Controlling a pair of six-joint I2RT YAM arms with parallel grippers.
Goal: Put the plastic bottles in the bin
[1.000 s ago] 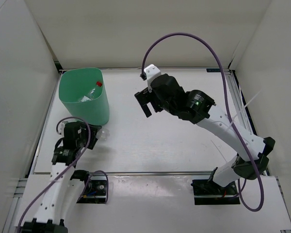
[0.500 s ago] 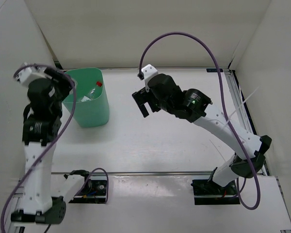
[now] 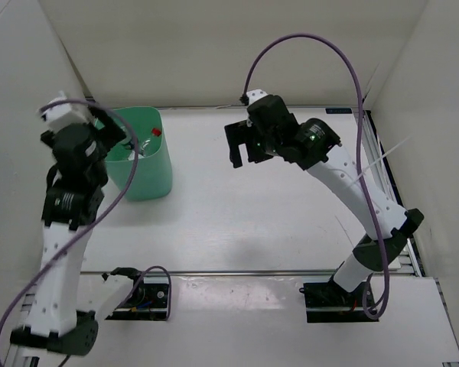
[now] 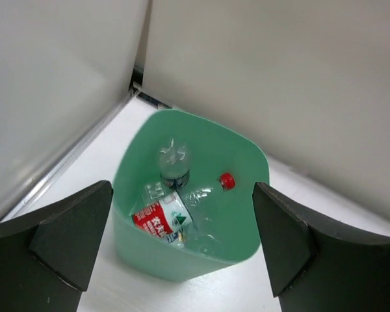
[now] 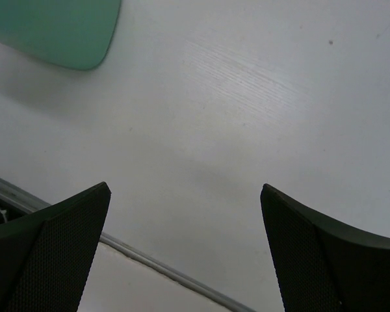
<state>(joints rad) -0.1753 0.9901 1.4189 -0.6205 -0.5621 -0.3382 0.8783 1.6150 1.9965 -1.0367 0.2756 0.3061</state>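
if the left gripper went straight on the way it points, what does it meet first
Likely the back wall; the open left gripper aims almost level, over the bin, though depth is unclear.

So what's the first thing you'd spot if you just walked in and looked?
The tall mint-green bin in the far left corner of the table grabs you first, with crinkly plastic bottles piled inside and one red cap showing. The left claw hangs open right above it, holding nothing. The right claw hovers open over the middle of the table.
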